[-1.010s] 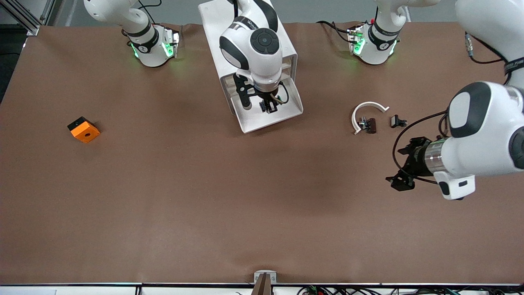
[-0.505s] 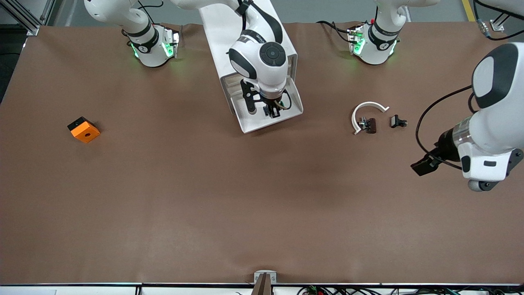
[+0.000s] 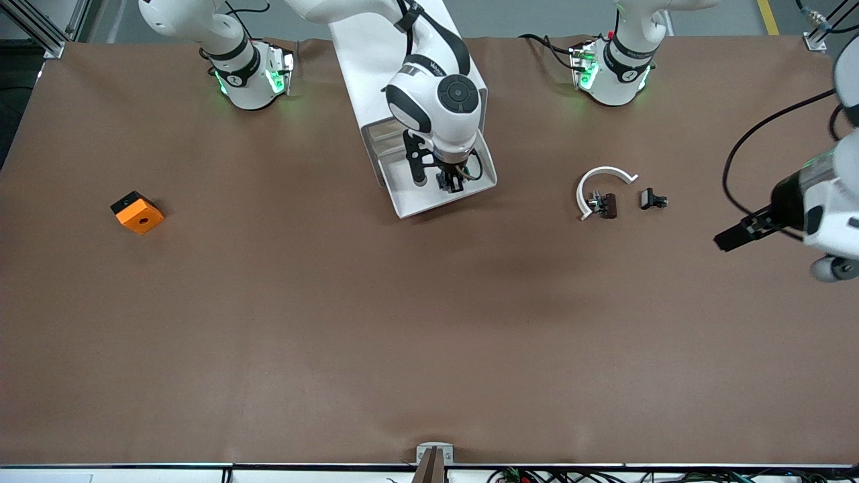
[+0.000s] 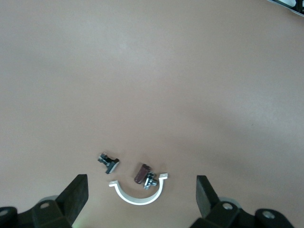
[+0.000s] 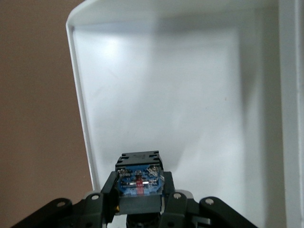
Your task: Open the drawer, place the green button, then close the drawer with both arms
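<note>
While the drawer (image 3: 436, 191) stands pulled out of the white cabinet (image 3: 402, 67), the right claw (image 3: 449, 182) hangs low over its tray, pinching the button (image 5: 138, 183) between pressed-in fingers. The right wrist view shows the button's dark bluish base facing the camera, white tray floor under it; the green cap is hidden, so which way it points is a guess, probably downward. Step in hand, by my reading: placing the button. The opening is done, the release is not. The left claw (image 3: 738, 236) is spread wide and holds nothing, up over the counter (image 3: 429, 335) toward the left arm's end; that arm is rising and pulling away. On the counter below it lie a white curved clip (image 3: 600, 184), a small dark part (image 3: 604, 204) touching it, and a small black clip-like piece (image 3: 652, 199) just beside. An orange block (image 3: 137, 212) sits well apart, toward the right arm's end. Next move calls for easing the button onto the tray floor, clear of the walls, then spreading the fingers and lifting straight up before the drawer gets pushed in.
</note>
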### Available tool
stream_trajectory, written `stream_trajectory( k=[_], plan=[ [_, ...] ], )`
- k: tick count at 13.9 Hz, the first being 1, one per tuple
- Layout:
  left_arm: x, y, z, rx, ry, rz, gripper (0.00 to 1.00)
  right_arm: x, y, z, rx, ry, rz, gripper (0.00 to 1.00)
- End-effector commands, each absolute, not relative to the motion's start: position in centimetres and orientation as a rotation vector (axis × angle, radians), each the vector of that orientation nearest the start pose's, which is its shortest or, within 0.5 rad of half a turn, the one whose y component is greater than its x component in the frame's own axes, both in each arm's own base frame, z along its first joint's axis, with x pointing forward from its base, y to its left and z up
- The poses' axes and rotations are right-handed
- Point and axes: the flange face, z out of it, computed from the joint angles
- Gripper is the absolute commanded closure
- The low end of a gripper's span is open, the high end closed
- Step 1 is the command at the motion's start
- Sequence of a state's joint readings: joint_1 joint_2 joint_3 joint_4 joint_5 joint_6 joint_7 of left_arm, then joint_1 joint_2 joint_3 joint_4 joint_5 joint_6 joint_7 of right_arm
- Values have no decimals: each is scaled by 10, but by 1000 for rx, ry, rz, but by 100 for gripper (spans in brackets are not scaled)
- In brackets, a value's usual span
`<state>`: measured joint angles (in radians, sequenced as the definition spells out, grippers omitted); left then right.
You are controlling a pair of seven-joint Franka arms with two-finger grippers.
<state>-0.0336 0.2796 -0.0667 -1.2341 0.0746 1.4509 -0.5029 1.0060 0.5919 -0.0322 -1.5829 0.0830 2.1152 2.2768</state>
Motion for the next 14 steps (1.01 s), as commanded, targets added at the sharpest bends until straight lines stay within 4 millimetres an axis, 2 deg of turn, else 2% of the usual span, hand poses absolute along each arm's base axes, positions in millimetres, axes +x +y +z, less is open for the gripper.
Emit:
stream_trajectory(
  k=[1,4,6,8,10,11,12,14],
  plan=[
    [597,-33,631,-3025,-490,54,0,376,595,280,-2483,2010,58,100],
    [566,-32,632,-3051,-382,-27,0,376,603,272,-2471,2023,59,100],
    [545,-22,625,-3076,-372,-69,0,375,604,273,-2462,2022,60,100],
    [535,-20,617,-3112,-369,-33,0,373,607,275,-2446,2027,63,100],
    [532,-27,616,-3119,-288,-26,0,374,608,277,-2444,2023,62,100],
    [532,-30,615,-3123,-243,-21,0,376,607,279,-2446,2015,63,68],
    [533,-31,613,-3128,-210,-15,0,377,606,279,-2447,2018,57,1],
    [534,-41,610,-3131,-181,-8,0,376,606,281,-2483,1982,43,0]
  ],
)
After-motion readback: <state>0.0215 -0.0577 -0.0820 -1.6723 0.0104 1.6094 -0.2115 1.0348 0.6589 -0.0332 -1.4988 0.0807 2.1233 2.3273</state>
